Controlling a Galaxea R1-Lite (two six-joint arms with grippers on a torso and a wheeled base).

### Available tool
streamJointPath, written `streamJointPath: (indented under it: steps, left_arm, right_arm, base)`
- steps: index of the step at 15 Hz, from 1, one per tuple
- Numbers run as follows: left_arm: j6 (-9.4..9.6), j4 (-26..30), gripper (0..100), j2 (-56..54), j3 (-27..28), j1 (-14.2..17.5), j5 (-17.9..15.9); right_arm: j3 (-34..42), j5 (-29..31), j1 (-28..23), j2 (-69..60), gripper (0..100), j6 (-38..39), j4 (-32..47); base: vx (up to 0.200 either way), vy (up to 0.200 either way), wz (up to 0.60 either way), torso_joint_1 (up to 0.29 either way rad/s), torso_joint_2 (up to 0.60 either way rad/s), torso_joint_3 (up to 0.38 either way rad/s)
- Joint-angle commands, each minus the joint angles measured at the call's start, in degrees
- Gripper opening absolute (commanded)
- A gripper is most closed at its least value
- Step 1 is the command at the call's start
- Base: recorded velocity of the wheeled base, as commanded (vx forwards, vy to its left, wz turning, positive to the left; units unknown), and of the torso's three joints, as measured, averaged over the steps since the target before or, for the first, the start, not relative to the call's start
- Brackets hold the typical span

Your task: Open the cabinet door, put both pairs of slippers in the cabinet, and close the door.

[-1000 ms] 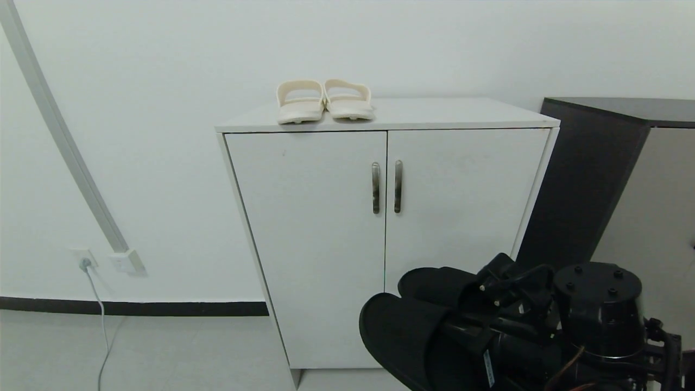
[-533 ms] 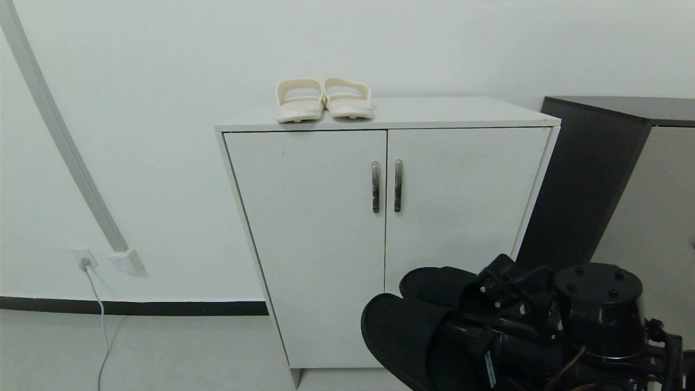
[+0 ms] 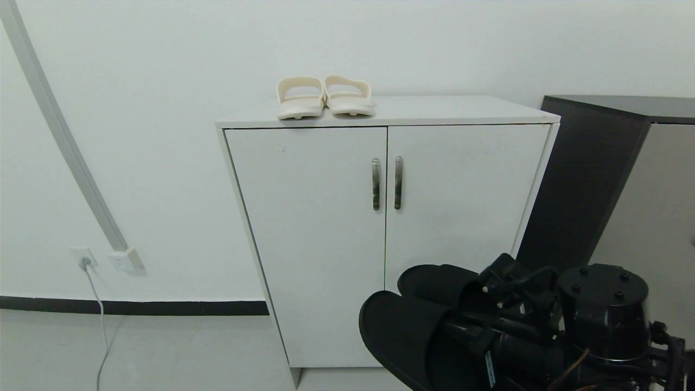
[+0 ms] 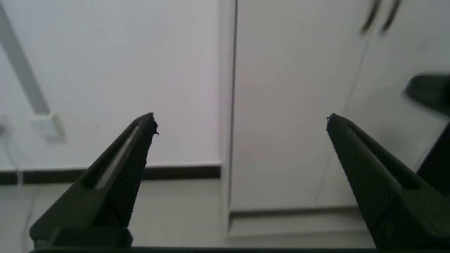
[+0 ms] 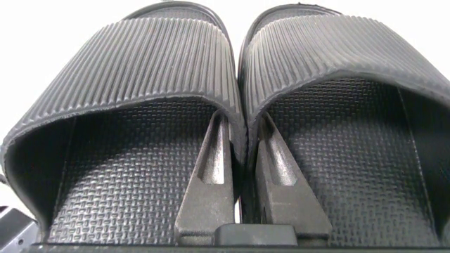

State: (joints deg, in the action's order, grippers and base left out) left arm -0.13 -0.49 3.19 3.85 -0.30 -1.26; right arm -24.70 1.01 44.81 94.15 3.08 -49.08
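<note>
Pinching black slippers [image 5: 155,63], right hand [image 5: 241,123], cabinet [image 3: 326,244] closed

Plain indoor room; white cabinet [image 3: 315,244], wall socket [image 3: 81,257], grey floor [image 3: 174,353]

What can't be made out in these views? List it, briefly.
Cabinet interior: head view, hidden behind shut doors.
Black slippers: head view, partly covered by the right arm, cut by the bottom edge.
Cabinet handles: left wrist view, blurred, cut by the top edge.
</note>
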Motion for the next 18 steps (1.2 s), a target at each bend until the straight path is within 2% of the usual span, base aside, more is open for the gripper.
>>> streamJointPath:
  steps: [1,2,3,4,5,6,7,8,10,14,15,16,18]
  left_arm:
    - [-2.94,-0.6,100,10.1,8.7,-1.8,-4.8]
    - [-1.36,-0.9,100,16.1,10.8,-2.0,-9.3]
    - [-0.66,-2.3,100,26.6,14.3,-2.1,-14.5]
    - [-0.39,-3.6,100,29.9,15.2,-2.2,-15.8]
    - [0.66,-10.4,100,39.3,16.8,-3.2,-19.8]
    - [0.66,-16.6,100,44.5,17.0,-4.5,-21.2]
    - [0.66,-21.2,100,48.4,17.2,-6.5,-21.4]
    - [0.75,-28.6,100,54.6,17.9,-10.1,-21.2]
    - [0.66,-35.1,100,62.2,21.8,-16.1,-20.9]
    - [0.49,-35.2,100,75.1,34.9,-28.4,-18.3]
    - [0.40,-35.2,100,76.7,36.7,-30.0,-18.3]
    - [0.13,-35.0,100,80.2,40.4,-33.5,-18.3]
    - [-1.27,-35.4,100,86.4,45.2,-37.9,-18.3]
  right_arm:
    - [0.2,0.0,0.0,0.4,0,0.0,-0.1]
    - [0.0,0.0,0.0,0.8,0,0.0,-0.2]
    - [0.1,0.0,0.1,0.8,0,0.0,-0.5]
    - [0.1,0.1,0.1,0.8,0,0.0,-0.8]
    - [0.3,0.1,0.1,0.8,0,0.0,-1.5]
    - [0.5,0.1,0.1,0.9,0,0.0,-1.6]
    - [0.6,0.0,0.1,0.9,0,0.0,-1.6]
    - [0.8,-0.1,0.1,1.5,0,0.0,-1.8]
    - [1.1,-0.1,0.5,2.9,0,0.0,-3.7]
    - [2.5,0.2,0.9,5.3,0,0.0,-9.5]
    - [2.5,0.2,0.9,5.3,0,0.0,-9.5]
    - [2.5,0.2,0.9,5.3,0,0.0,-9.5]
    - [2.6,0.2,0.9,5.3,0,0.0,-9.5]
  base:
    - [0.000,0.000,0.00,0.000,0.00,0.000]
    - [0.000,0.000,0.00,0.000,0.00,0.000]
    - [0.000,0.000,0.00,0.000,0.00,0.000]
    - [0.000,0.000,0.00,0.000,0.00,0.000]
    - [0.000,0.000,0.00,0.000,0.00,0.000]
    - [0.000,0.000,0.00,0.000,0.00,0.000]
    - [0.000,0.000,0.00,0.000,0.00,0.000]
    - [0.000,0.000,0.00,0.000,0.00,0.000]
    - [0.000,0.000,0.00,0.000,0.00,0.000]
    - [0.000,0.000,0.00,0.000,0.00,0.000]
    - [0.000,0.000,0.00,0.000,0.00,0.000]
    - [0.000,0.000,0.00,0.000,0.00,0.000]
    - [0.000,0.000,0.00,0.000,0.00,0.000]
